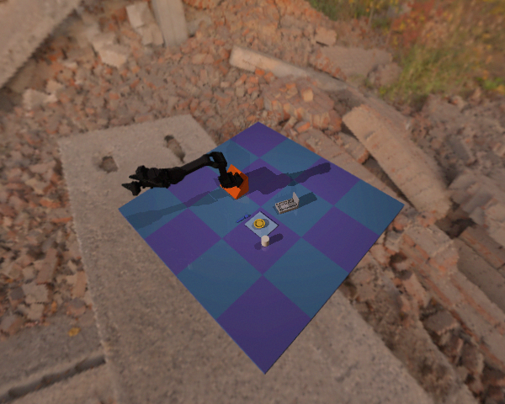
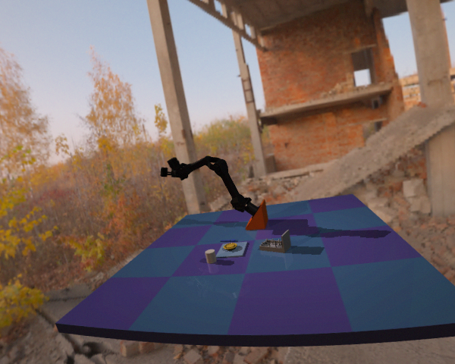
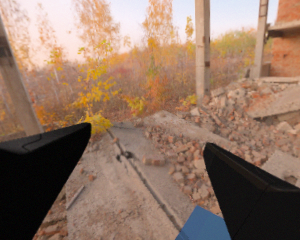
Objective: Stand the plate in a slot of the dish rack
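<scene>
1. Sides as in the exterior view. Yellow plate (image 1: 259, 223) (image 2: 230, 246) lies flat on a pale blue square board (image 1: 271, 225) (image 2: 241, 249), left of the dish rack; it is not in a slot.
2. Dish rack (image 1: 295, 199) (image 2: 286, 240): grey, on the checkered table (image 1: 263, 326) (image 2: 287, 297), taller upright panel at its right end. Slots too small to make out singly.
3. Gripper (image 1: 130, 181) (image 2: 164, 171) (image 3: 149, 139): fingers wide apart, nothing between them. It hangs high at the far left, well apart from plate and rack.
4. Arm (image 1: 192, 168) (image 2: 228, 182) rises from an orange wedge (image 1: 244, 189) (image 2: 261, 219) on the far part of the table, then bends and reaches left.
5. White cylinder (image 1: 264, 241) (image 2: 210, 255) stands upright, near and left of the board.
6. Thin blue stick (image 1: 243, 218) (image 2: 228, 240) lies just beyond the board's far side.
7. Wrist view: both black fingers, a blue bit of table low at right; neither plate nor rack shows.
</scene>
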Motion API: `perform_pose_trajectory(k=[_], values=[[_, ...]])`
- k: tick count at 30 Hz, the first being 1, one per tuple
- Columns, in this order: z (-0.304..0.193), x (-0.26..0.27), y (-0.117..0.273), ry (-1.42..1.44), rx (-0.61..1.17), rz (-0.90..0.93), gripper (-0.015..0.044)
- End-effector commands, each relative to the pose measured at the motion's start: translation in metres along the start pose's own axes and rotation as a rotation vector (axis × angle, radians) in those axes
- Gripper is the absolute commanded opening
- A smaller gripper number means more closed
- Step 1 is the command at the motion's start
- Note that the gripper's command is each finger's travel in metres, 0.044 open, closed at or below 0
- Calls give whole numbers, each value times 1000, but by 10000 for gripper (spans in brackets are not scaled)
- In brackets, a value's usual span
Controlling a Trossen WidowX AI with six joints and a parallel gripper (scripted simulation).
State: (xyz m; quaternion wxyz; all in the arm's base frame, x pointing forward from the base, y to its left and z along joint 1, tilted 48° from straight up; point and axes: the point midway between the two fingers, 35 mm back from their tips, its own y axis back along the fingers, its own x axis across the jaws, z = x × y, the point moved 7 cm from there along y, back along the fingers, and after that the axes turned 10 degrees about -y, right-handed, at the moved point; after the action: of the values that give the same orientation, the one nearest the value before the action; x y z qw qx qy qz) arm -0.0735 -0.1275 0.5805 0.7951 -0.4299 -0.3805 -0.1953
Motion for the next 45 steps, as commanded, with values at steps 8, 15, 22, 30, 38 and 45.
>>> perform_pose_trajectory(k=[8, 15, 22, 30, 38, 45], values=[[-77, -13, -1, 47, 287, -69, 400], [-118, -11, 12, 59, 450, -75, 400], [-163, -9, 33, 121, 628, -74, 400], [-214, -7, 70, 226, 835, -50, 400], [-255, -3, 118, 351, 1032, 3, 400], [-284, -1, 168, 482, 1194, 71, 400]])
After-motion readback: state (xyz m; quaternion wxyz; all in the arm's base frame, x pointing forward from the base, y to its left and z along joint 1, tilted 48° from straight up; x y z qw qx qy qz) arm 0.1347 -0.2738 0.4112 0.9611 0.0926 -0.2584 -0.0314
